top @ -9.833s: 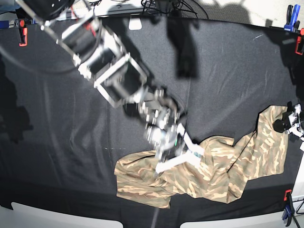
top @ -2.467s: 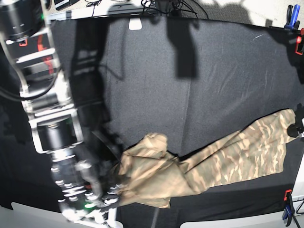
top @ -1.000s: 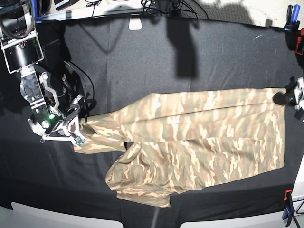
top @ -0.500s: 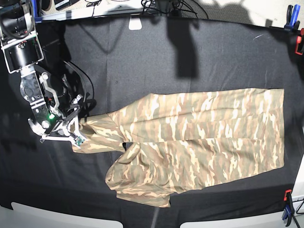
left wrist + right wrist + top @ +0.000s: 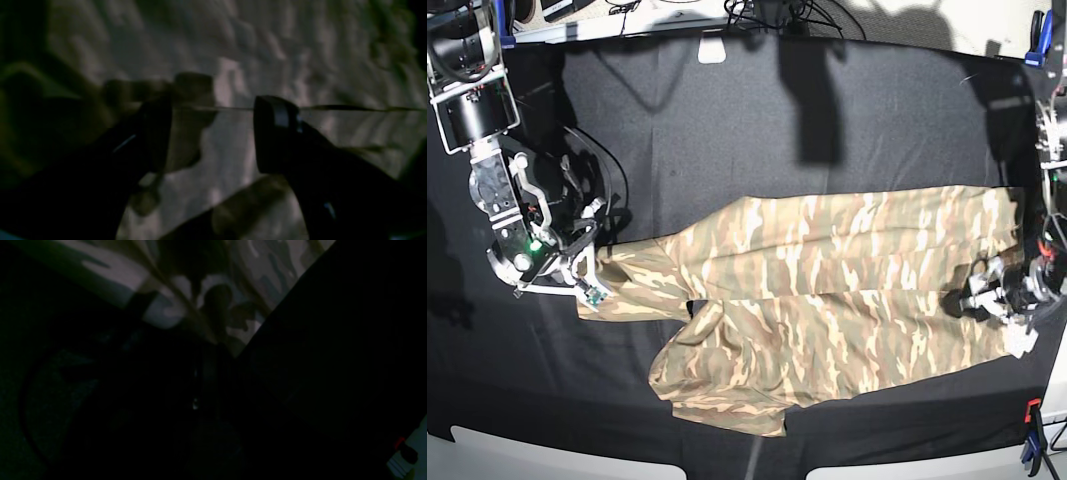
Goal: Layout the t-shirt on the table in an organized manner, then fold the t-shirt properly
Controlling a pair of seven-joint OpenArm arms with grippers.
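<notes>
The camouflage t-shirt (image 5: 827,280) lies spread wide across the black table (image 5: 827,120), with a bunched fold at its lower left. My right gripper (image 5: 587,285) is at the shirt's left end and is shut on its edge. In the right wrist view the fabric (image 5: 206,306) narrows into the dark fingers. My left gripper (image 5: 972,300) is over the shirt's right part. In the left wrist view its gripper (image 5: 213,133) is open, with a gap between the fingertips (image 5: 273,133), and the camouflage cloth (image 5: 267,50) lies just below.
A red and blue clamp (image 5: 1031,420) sits at the near right edge and a blue clamp (image 5: 1037,25) at the far right corner. Cables (image 5: 767,12) and a white tag (image 5: 712,50) lie at the far edge. The light rim (image 5: 527,455) runs along the front.
My left arm, out of view half a second ago, has come in over the shirt's right part. My right arm has stayed at the left end. The shirt stays spread.
</notes>
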